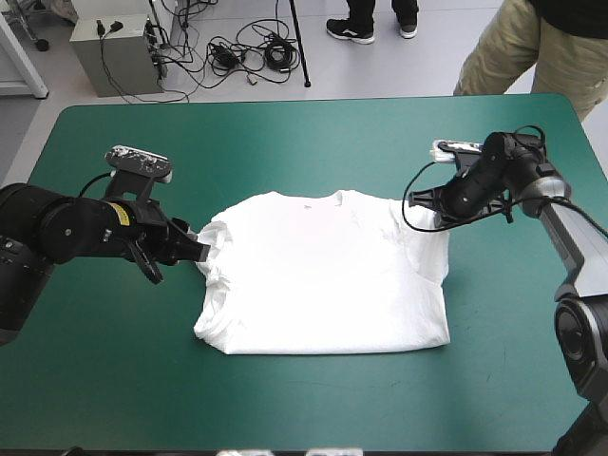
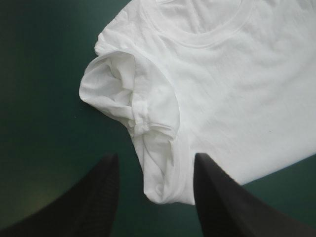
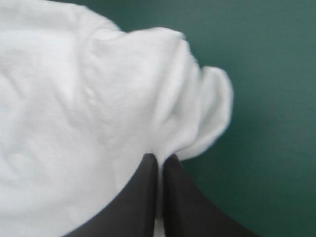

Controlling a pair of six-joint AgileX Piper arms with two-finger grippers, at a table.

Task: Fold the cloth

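The white T-shirt (image 1: pixel 328 271) lies spread flat mid-table, its collar (image 1: pixel 306 200) toward the far edge. At the shirt's left side my left gripper (image 1: pixel 197 253) stands open. In the left wrist view the bunched left sleeve (image 2: pixel 126 94) lies just ahead of the left gripper (image 2: pixel 155 159), and the shirt's side fold (image 2: pixel 165 173) reaches in between the fingers. My right gripper (image 1: pixel 429 215) is at the right sleeve. The right wrist view shows the right gripper (image 3: pixel 160 158) shut on the T-shirt, pinching the rumpled sleeve (image 3: pixel 197 113).
Teal-green cover (image 1: pixel 313 399) shows all round the shirt, widest toward the table's left and right sides. The far edge (image 1: pixel 285 103) runs well beyond the collar. The right edge (image 1: pixel 594 142) passes close behind the right arm.
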